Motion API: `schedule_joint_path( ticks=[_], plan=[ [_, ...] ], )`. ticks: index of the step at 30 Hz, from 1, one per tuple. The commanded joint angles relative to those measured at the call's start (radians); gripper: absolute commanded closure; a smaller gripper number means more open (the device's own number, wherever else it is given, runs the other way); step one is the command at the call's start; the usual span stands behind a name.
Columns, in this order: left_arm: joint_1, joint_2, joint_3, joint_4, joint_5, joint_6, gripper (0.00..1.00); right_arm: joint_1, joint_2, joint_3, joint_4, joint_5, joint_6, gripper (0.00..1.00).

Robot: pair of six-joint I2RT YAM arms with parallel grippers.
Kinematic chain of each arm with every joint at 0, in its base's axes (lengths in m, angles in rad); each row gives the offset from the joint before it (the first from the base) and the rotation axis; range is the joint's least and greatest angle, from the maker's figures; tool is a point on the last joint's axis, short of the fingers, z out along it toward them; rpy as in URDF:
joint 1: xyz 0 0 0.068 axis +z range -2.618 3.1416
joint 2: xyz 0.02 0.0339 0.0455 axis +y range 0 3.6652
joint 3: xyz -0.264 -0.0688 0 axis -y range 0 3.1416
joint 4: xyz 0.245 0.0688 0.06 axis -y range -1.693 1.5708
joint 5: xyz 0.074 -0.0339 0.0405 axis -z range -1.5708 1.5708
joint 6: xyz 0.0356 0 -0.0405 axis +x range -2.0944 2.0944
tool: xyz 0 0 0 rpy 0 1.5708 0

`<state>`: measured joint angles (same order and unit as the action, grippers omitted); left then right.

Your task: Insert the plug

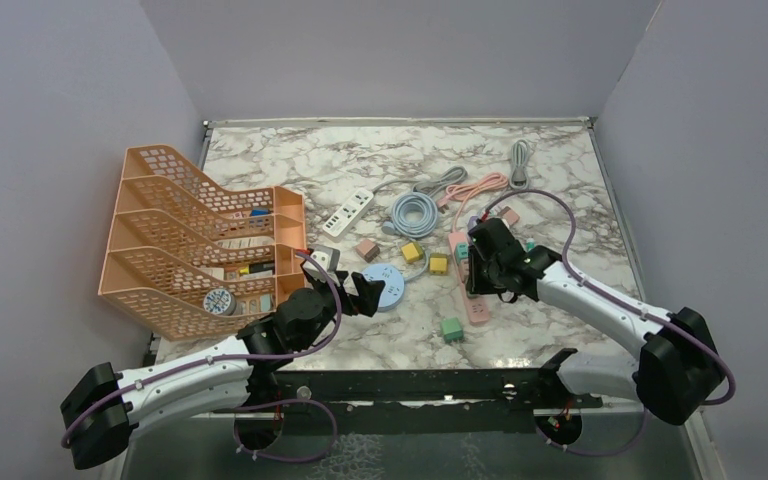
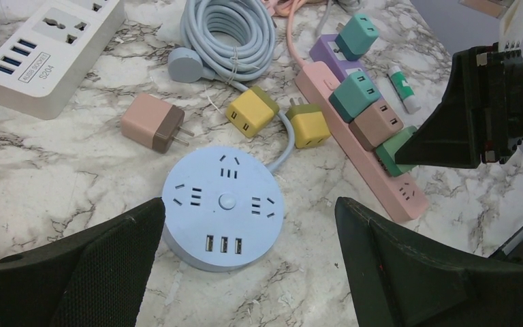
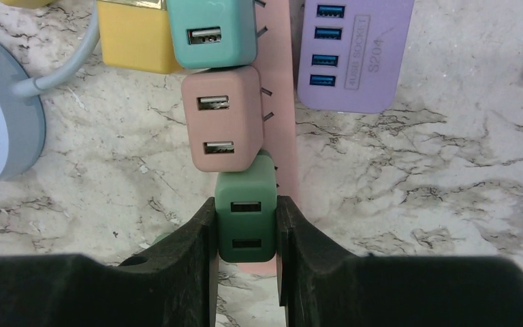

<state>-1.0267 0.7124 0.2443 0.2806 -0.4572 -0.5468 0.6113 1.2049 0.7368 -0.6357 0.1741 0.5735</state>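
Note:
My right gripper (image 3: 247,204) is shut on a dark green plug (image 3: 246,211), with a finger on each side of it. The plug sits against the pink power strip (image 3: 279,68), just below a pink-brown plug (image 3: 223,119) and a teal plug (image 3: 211,30) seated in the same strip. Its prongs are hidden, so how deep it sits cannot be told. In the left wrist view the green plug (image 2: 396,146) leans on the strip (image 2: 388,187) under the black right fingers (image 2: 473,109). My left gripper (image 2: 248,204) hangs open and empty over a round blue socket (image 2: 223,201).
Two yellow plugs (image 2: 252,111), a pink-brown plug (image 2: 153,122), a white power strip (image 2: 48,54), a coiled blue cable (image 2: 230,30) and a purple USB strip (image 3: 354,54) lie around. An orange file rack (image 1: 200,245) stands at left. A loose green plug (image 1: 451,328) lies near the front.

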Motion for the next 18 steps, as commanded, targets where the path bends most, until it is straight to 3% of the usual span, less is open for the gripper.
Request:
schedule_joint_path(
  ticks=[1, 9, 12, 14, 15, 18],
  plan=[
    [0.005, -0.019, -0.005, 0.039, -0.02, 0.006, 0.02, 0.038, 0.081, 0.009, 0.0, 0.104, 0.018, 0.99],
    [0.005, -0.033, -0.013, 0.04, -0.025, 0.008, 0.02, 0.062, 0.122, 0.039, -0.007, 0.158, 0.07, 0.97],
    [0.004, -0.033, -0.012, 0.04, -0.022, 0.01, 0.02, 0.062, 0.12, 0.089, -0.078, 0.174, 0.119, 0.83],
    [0.005, -0.032, -0.011, 0.04, -0.016, 0.013, 0.02, 0.062, 0.106, 0.121, -0.12, 0.177, 0.142, 0.6],
    [0.005, -0.03, -0.009, 0.04, -0.013, 0.016, 0.02, 0.062, 0.098, 0.133, -0.132, 0.171, 0.145, 0.53],
    [0.005, -0.027, -0.006, 0.04, -0.008, 0.022, 0.02, 0.062, 0.088, 0.17, -0.181, 0.143, 0.14, 0.45]
  ],
)
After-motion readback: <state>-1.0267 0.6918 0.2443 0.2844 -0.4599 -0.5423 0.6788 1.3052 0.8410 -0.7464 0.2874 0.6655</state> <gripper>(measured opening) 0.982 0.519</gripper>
